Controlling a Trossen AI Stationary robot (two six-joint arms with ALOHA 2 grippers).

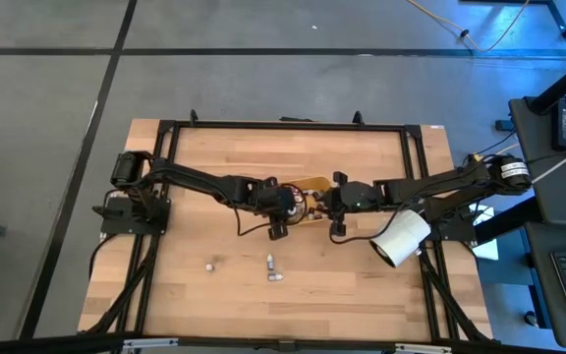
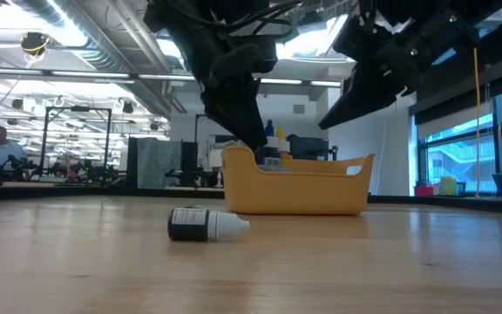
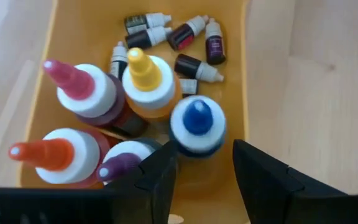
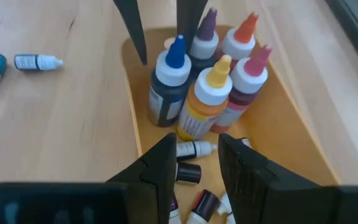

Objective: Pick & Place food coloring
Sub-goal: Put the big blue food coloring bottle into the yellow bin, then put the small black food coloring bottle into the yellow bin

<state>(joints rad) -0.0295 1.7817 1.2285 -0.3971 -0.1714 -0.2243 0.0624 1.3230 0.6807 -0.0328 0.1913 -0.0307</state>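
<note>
- Left gripper (image 3: 201, 171) poised over one end of the orange tray (image 3: 79, 37), fingers (image 3: 157, 180) parted, nothing between them; blue-capped bottle (image 3: 196, 124) directly below the gap, not gripped.
- Around that blue-capped bottle, upright and crowded together: yellow-capped bottle (image 3: 145, 78), pink-capped bottle (image 3: 82, 87), orange-capped bottle (image 3: 58, 155), purple-capped bottle (image 3: 123, 165).
- Beyond the tall bottles from the left gripper, at the tray's far end: small food coloring bottles (image 3: 179, 43) lying on their sides in a loose heap, white tips, dark bodies.
- Right gripper (image 4: 194, 165) hovering over the opposite end of the same tray, above the lying small bottles; fingers (image 4: 160, 165) a narrow gap apart, nothing held.
- Seen from the right gripper, the left gripper's two dark fingertips hang just past the tall bottle cluster, either side of the blue cap.
- Outside the tray, well off to the side of both grippers on the wooden table (image 1: 204, 187): two small bottles (image 1: 273, 270) close together and one more small bottle (image 1: 209, 265) apart from them.
- Low view: one small dark bottle (image 2: 206, 224) with white tip lying flat on the table in front of the tray.
- Large white cylinder (image 1: 401, 238) lying under the right arm, near the table's edge.
</note>
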